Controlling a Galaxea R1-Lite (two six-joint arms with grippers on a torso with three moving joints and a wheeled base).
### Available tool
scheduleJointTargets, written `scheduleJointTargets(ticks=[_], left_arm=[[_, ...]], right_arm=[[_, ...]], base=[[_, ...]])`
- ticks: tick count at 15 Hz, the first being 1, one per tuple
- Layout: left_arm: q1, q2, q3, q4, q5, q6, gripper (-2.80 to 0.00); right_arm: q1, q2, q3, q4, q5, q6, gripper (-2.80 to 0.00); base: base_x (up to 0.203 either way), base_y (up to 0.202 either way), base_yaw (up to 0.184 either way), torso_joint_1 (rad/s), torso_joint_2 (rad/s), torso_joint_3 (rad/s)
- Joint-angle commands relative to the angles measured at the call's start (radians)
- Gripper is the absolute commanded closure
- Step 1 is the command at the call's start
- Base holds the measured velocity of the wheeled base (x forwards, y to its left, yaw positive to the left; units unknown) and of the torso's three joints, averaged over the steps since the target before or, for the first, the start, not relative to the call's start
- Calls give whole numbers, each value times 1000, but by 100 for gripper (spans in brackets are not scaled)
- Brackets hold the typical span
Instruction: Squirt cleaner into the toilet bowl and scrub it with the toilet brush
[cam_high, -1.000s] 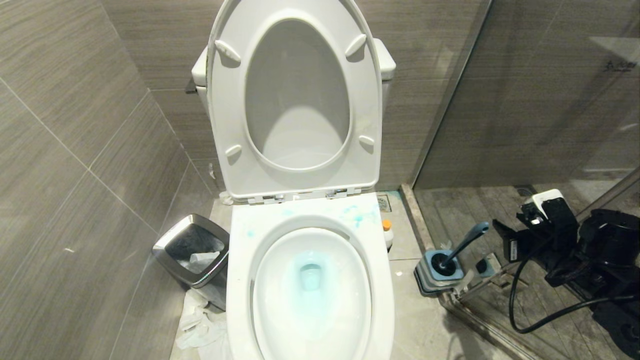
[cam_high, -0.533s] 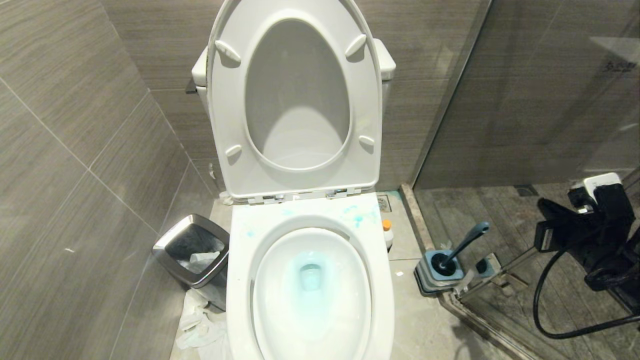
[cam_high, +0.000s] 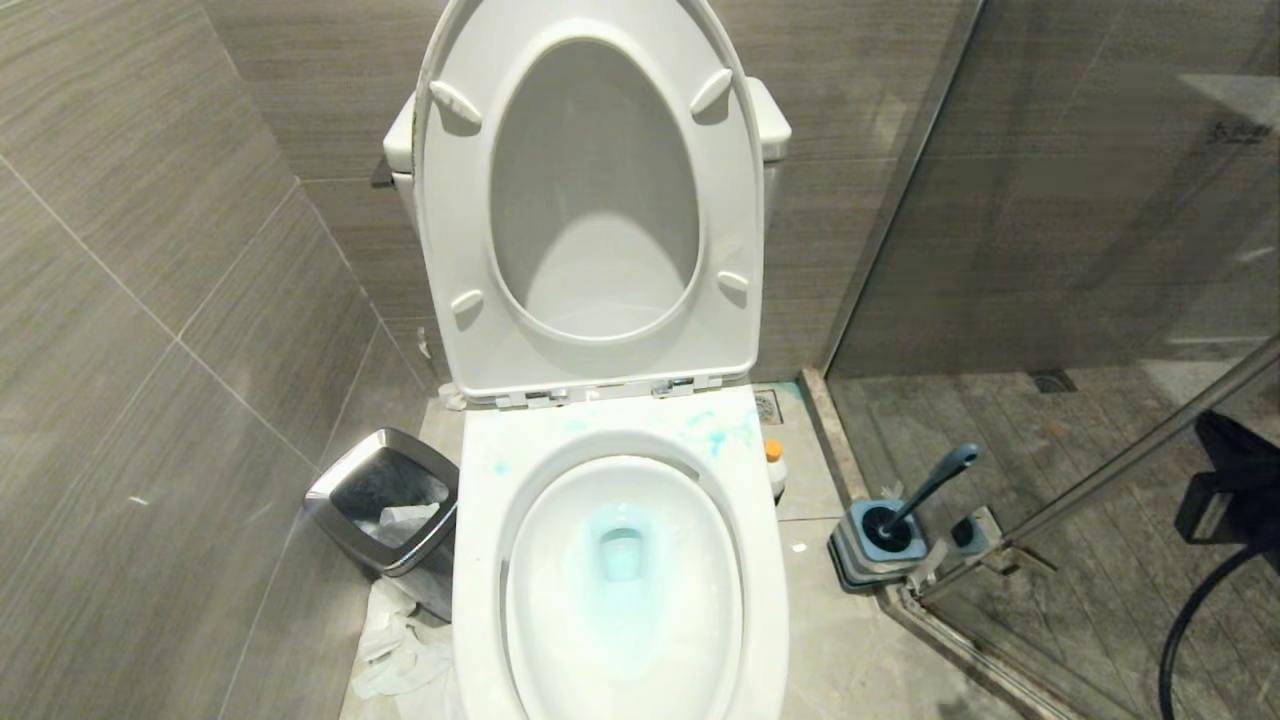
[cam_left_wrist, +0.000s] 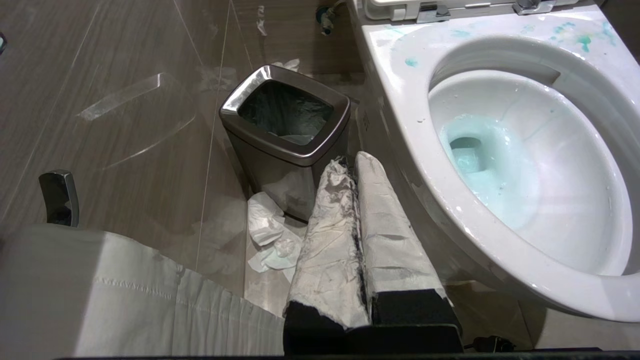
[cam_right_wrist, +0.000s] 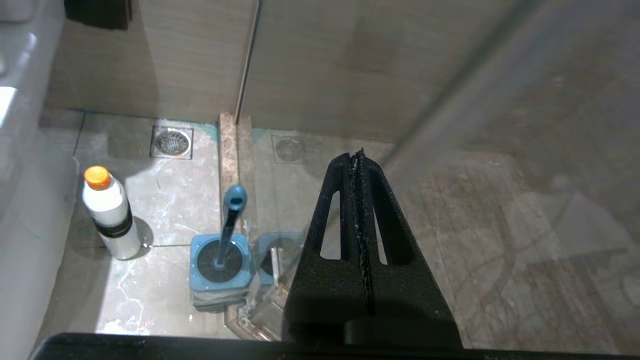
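One toilet bowl (cam_high: 480, 560), light-blue water pooled inside. One cleaner (cam_right_wrist: 109, 215), orange-capped, stood on floor beside it. One toilet brush (cam_right_wrist: 227, 225) seated in blue holder (cam_right_wrist: 220, 265). Left gripper (cam_left_wrist: 352, 165), right gripper (cam_right_wrist: 357, 160): both closed, nothing held.

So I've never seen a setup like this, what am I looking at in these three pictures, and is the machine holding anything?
It's a two-armed robot cleaning a bathroom. One picture comes from a camera on its head, looking down at the toilet bowl, whose seat and lid are up and whose water is tinted light blue. The other two come from cameras on its wrists. The left gripper, wrapped in white material, is shut and empty beside a steel waste bin, with crumpled paper on the floor. The right gripper is also shut and empty. Below it stand the cleaner bottle and the toilet brush in its blue holder.
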Motion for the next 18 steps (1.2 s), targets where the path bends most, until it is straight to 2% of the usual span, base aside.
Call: scheduleJointTargets(ticks=[1, 4, 6, 11, 15, 18], left_arm=[[0, 1, 0, 0, 0, 0, 0], [0, 1, 1, 0, 0, 0, 0], [0, 1, 0, 0, 0, 0, 0], [0, 1, 0, 0, 0, 0, 0], [1, 1, 0, 0, 0, 0, 0], [0, 1, 0, 0, 0, 0, 0]], right_arm=[[0, -138, 42, 28, 0, 5, 0], [2, -242, 42, 147, 13, 37, 0], [3, -350, 32, 256, 61, 47, 0], [3, -682, -95, 809, 110, 62, 0], [3, -886, -104, 999, 143, 13, 0], [3, -1083, -103, 1201, 148, -9, 0]], base=[[0, 0, 0, 0, 0, 0], [0, 0, 0, 0, 0, 0], [0, 0, 0, 0, 0, 0], [0, 0, 0, 0, 0, 0], [0, 0, 0, 0, 0, 0], [0, 0, 0, 0, 0, 0]])
